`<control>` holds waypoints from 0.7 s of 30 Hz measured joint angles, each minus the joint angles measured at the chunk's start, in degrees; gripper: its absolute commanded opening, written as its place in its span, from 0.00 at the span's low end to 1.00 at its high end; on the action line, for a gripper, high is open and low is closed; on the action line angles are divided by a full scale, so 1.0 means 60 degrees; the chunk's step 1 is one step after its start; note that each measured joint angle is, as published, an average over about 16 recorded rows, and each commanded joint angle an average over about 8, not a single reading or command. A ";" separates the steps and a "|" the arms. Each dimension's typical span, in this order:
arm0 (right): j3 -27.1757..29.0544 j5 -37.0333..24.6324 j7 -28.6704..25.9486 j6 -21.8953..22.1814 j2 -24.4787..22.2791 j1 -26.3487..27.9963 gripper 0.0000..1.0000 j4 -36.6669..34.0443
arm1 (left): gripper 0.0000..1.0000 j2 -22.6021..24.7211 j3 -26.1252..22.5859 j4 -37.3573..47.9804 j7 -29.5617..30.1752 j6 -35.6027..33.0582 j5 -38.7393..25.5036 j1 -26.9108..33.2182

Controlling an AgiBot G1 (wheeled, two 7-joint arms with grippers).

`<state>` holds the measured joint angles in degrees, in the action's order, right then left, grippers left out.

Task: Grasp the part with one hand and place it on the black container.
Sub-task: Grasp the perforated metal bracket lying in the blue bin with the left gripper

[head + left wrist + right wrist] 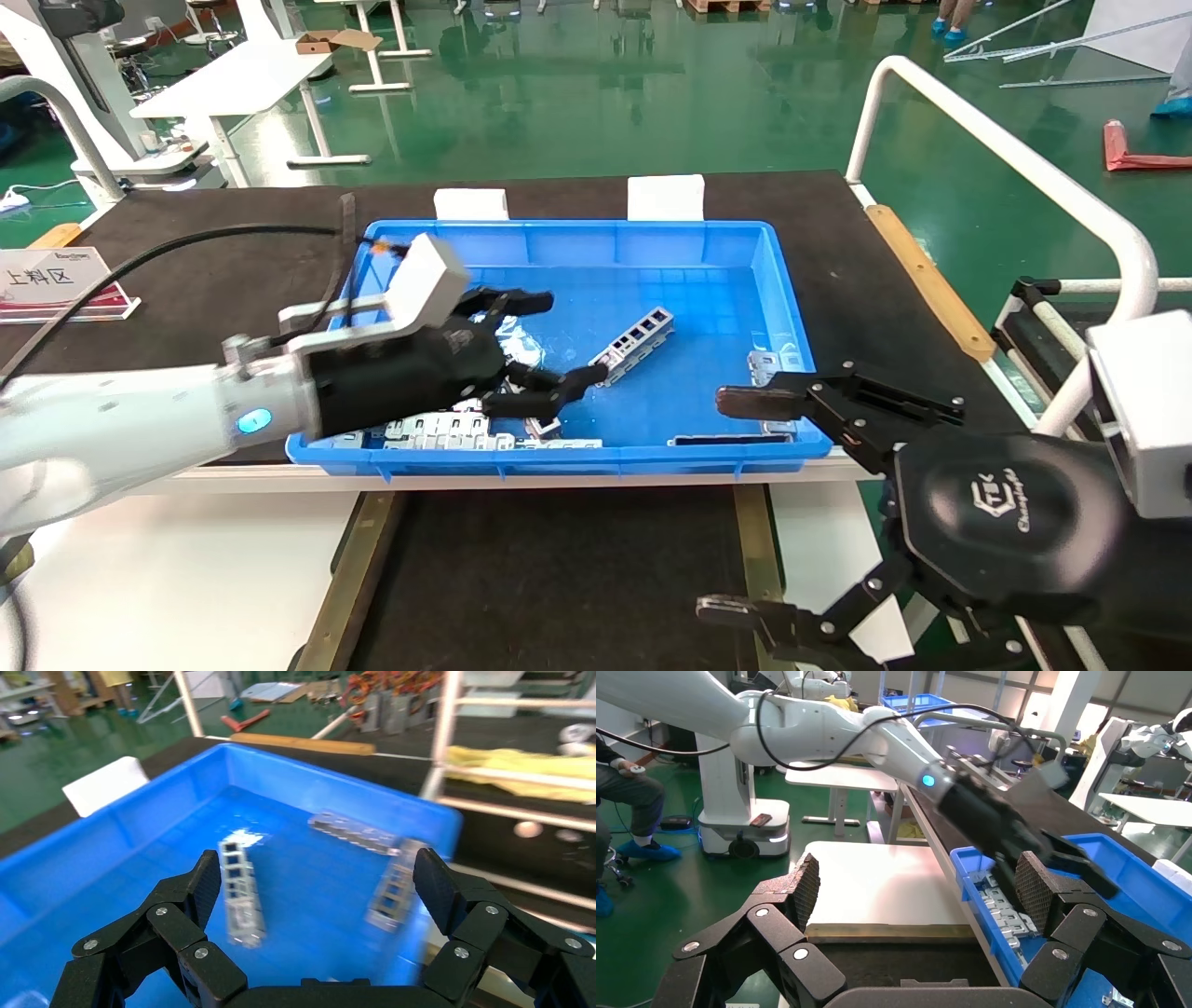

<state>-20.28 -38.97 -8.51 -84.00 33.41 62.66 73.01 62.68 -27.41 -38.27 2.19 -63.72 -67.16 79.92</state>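
The part (638,343) is a silver ladder-like channel lying slanted on the floor of the blue bin (792,317). My left gripper (549,343) is open above the bin, and its near fingertip is still well above the part. In the left wrist view the part (239,892) lies just inside one finger (200,885) of the open left gripper (316,881). The black container (559,578), edged by olive rails, lies in front of the bin. My right gripper (731,508) is open and empty at the container's right side, and the right wrist view shows it (919,888) open over the container (891,969).
Flat grey slotted plates (438,431) lie at the bin's front left, and a thin grey strip (726,438) at its front right. More ladder-like pieces (393,888) lie near the bin's right wall. A white rail (1006,158) and a cart stand on the right.
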 measured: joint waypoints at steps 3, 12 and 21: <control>0.0000 0.0000 0.0000 0.0000 0.0000 0.0000 1.00 0.0000 | 1.00 0.0490 -0.0094 0.0722 -0.0307 0.0367 -0.0227 0.0330; -0.0002 0.0001 0.0001 0.0001 -0.0001 0.0000 1.00 0.0000 | 1.00 0.1885 -0.0249 0.2768 -0.1174 0.1474 -0.0549 0.1123; -0.0003 0.0002 0.0002 0.0001 -0.0001 0.0001 1.00 0.0000 | 1.00 0.2570 -0.0719 0.3568 -0.1470 0.2517 -0.0375 0.1254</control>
<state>-20.30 -38.95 -8.51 -83.99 33.41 62.66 73.01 78.10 -31.72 -16.86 -6.63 -48.62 -69.41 87.45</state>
